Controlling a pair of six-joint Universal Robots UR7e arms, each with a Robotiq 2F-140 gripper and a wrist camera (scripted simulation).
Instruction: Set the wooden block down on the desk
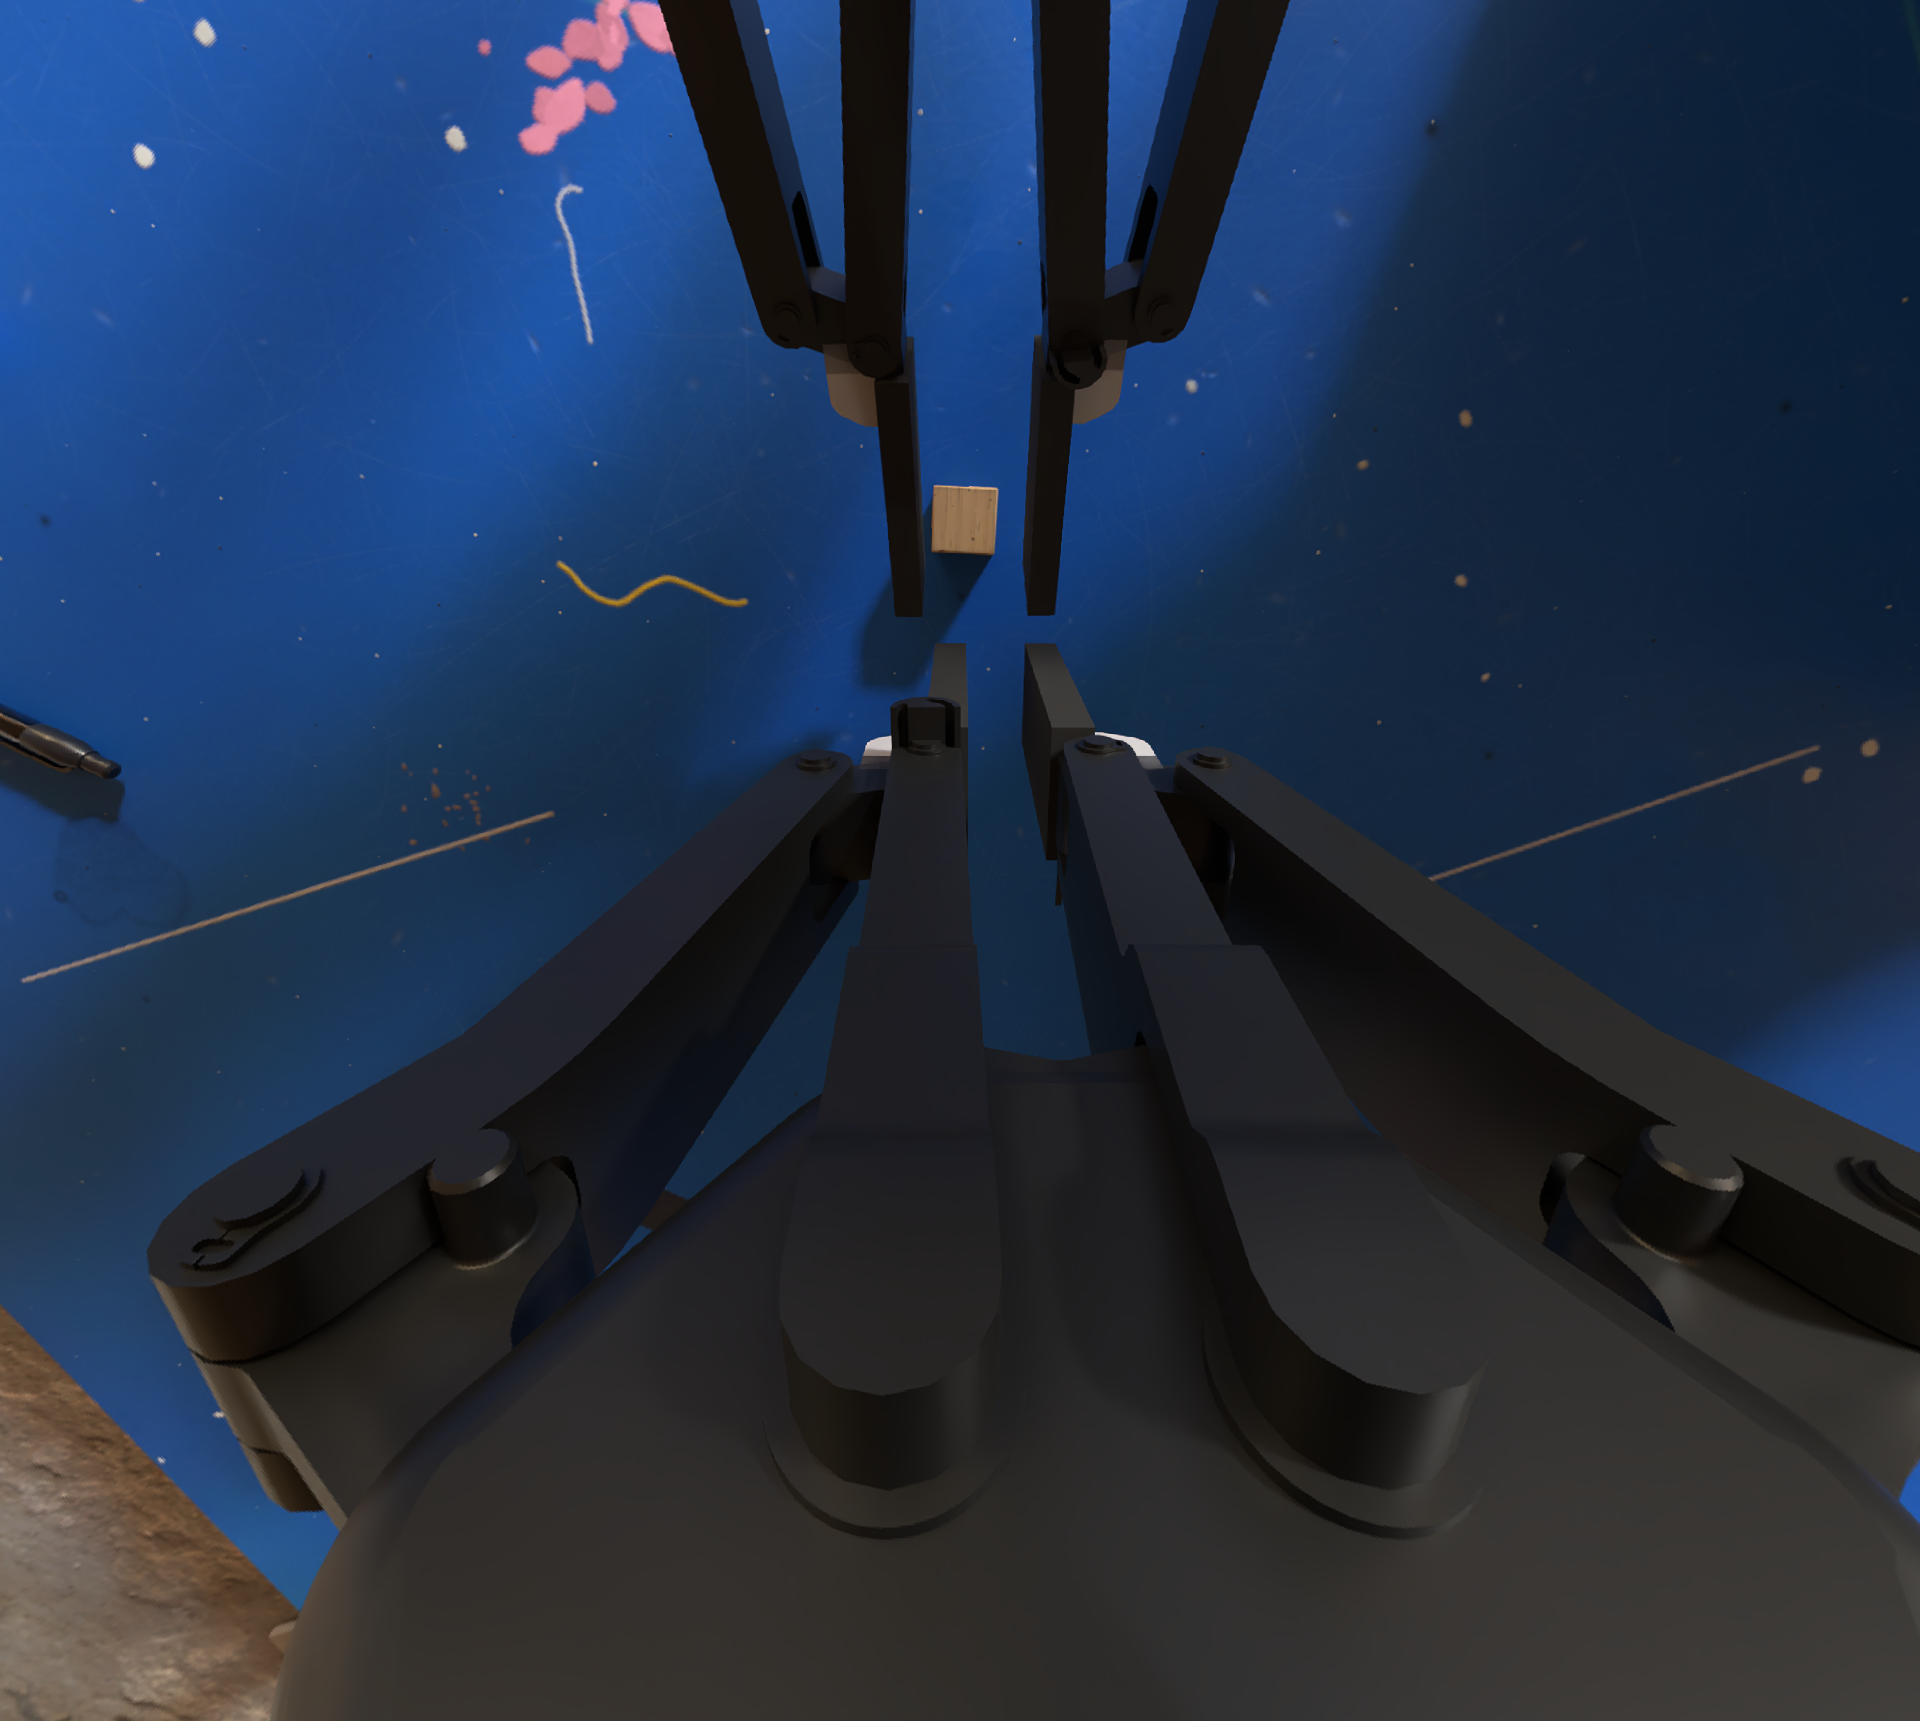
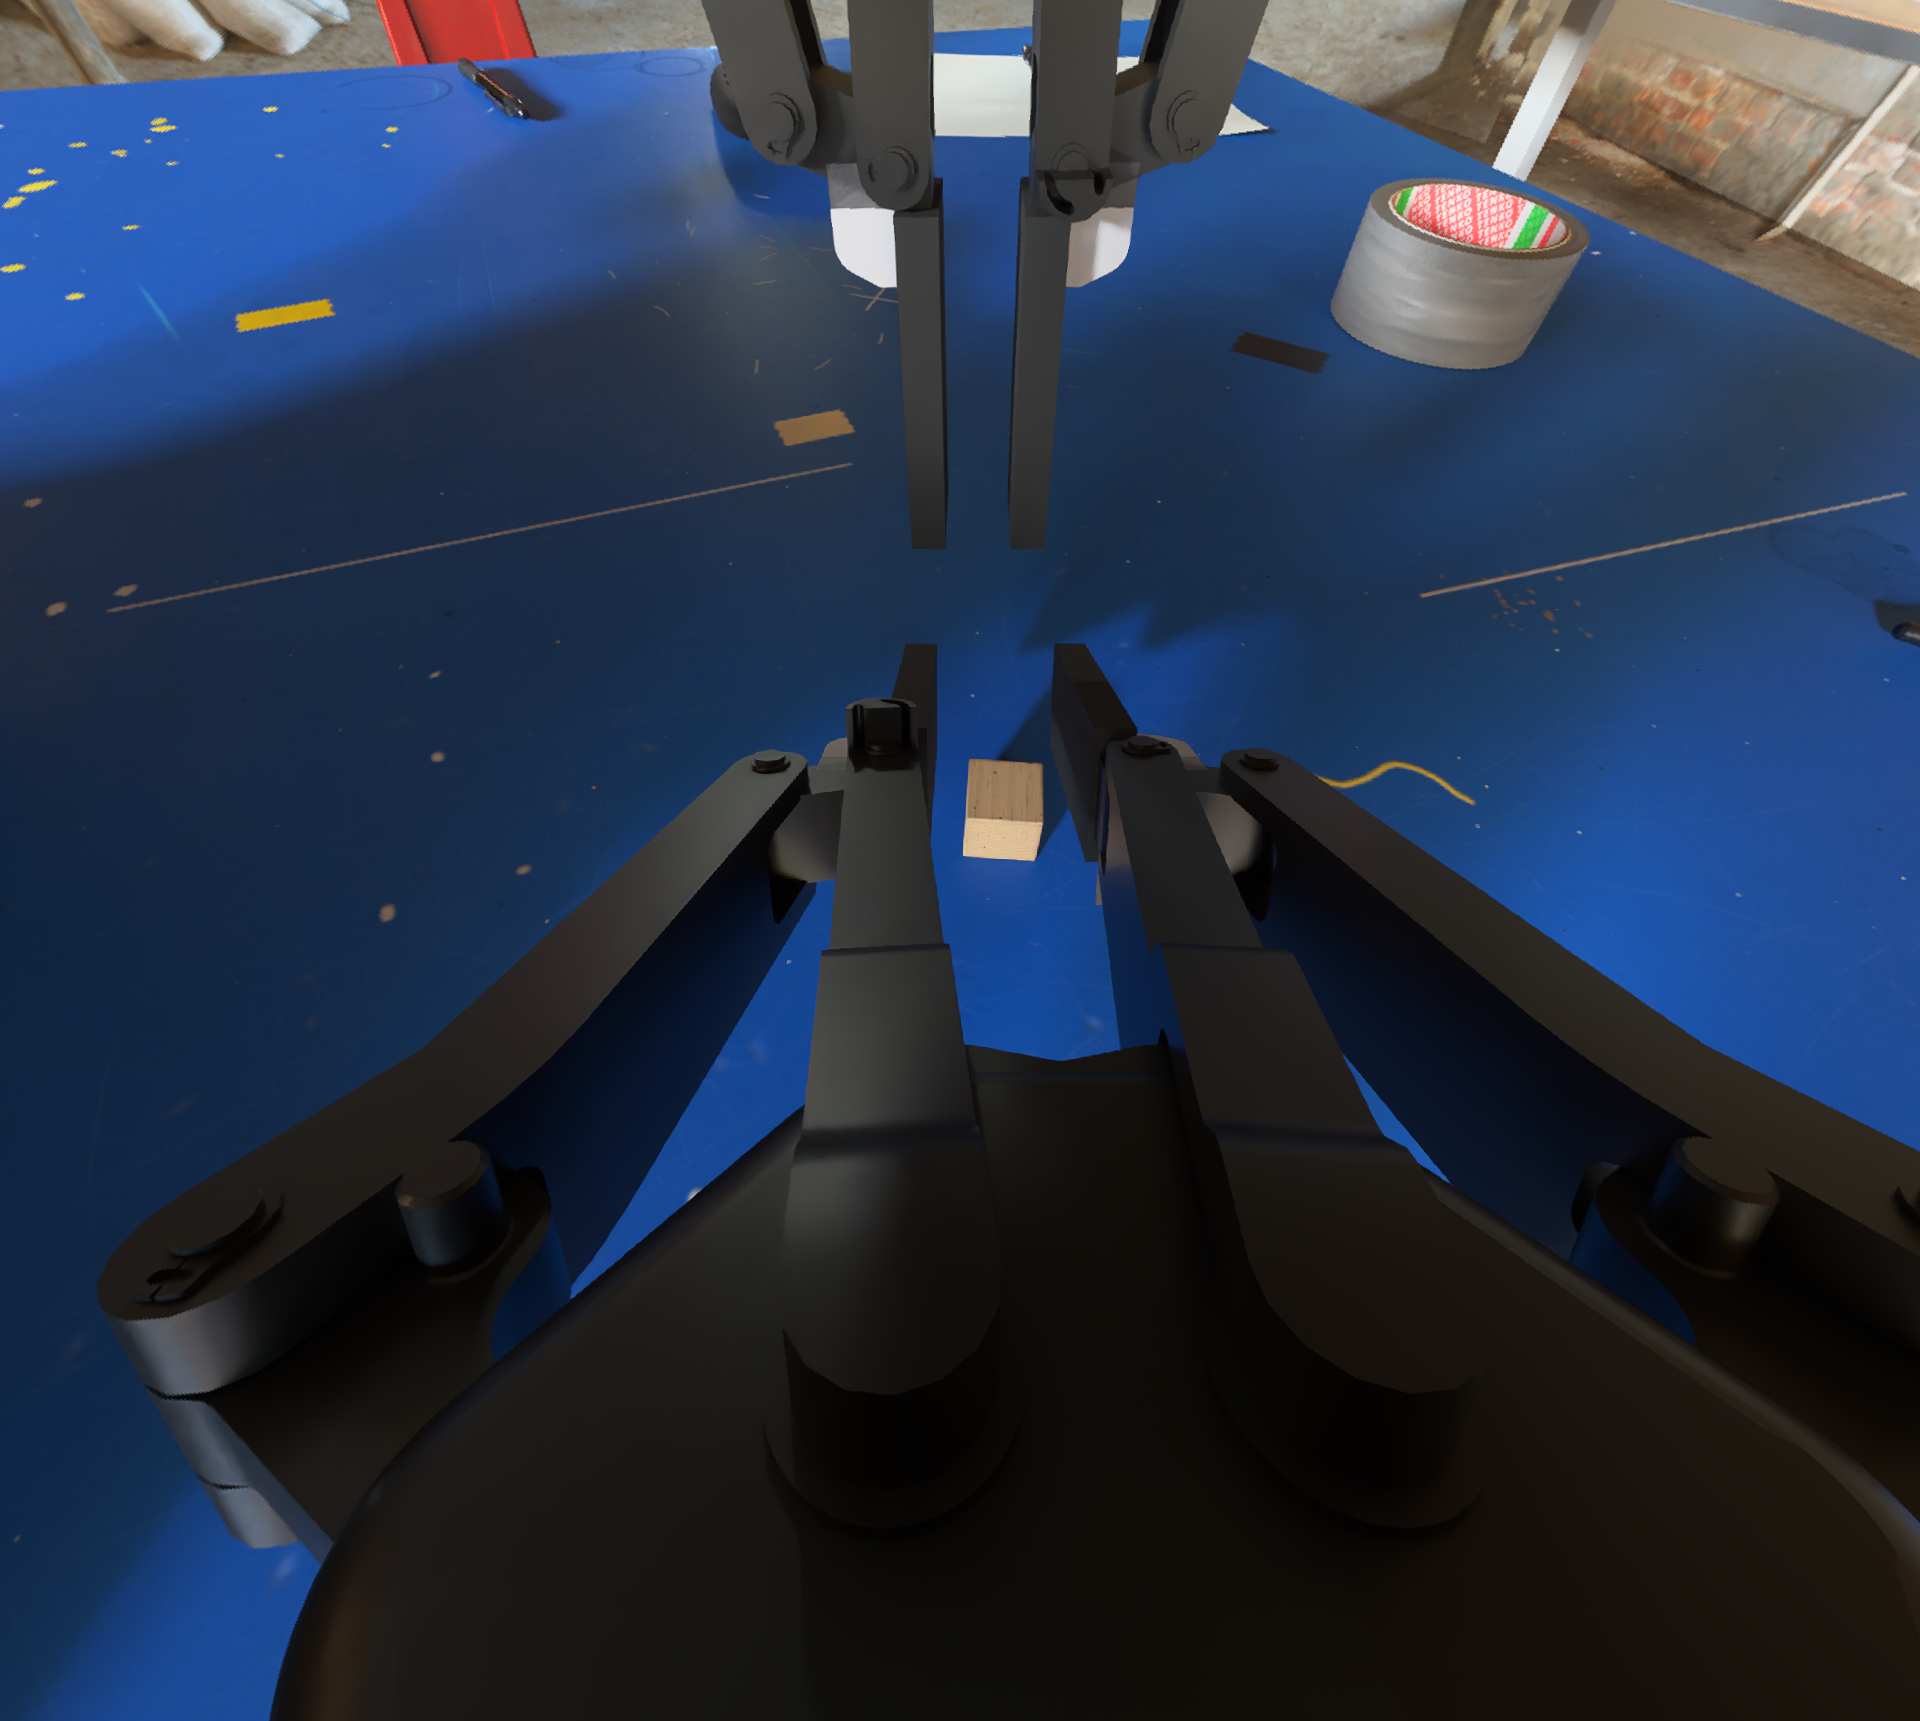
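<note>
Left wrist view: the left gripper (image 1: pixel 992 648) looks down on the blue desk (image 1: pixel 312 445), its jaws slightly apart with nothing between them. The right gripper (image 1: pixel 977 611) reaches in from the top, jaws apart, tips facing the left one's. The wooden block (image 1: pixel 964 519) lies on the desk, seen between the right gripper's fingers, with a gap on its right side. A yellow thread (image 1: pixel 649 591) lies to the left and a pen (image 1: pixel 57 746) at the edge.

Right wrist view: the right gripper (image 2: pixel 992 648) has its jaws apart and empty. The wooden block (image 2: pixel 1003 809) rests on the desk (image 2: pixel 416 736) below, between its fingers. The left gripper (image 2: pixel 977 544) hangs opposite. A grey tape roll (image 2: pixel 1455 279) stands far right.
</note>
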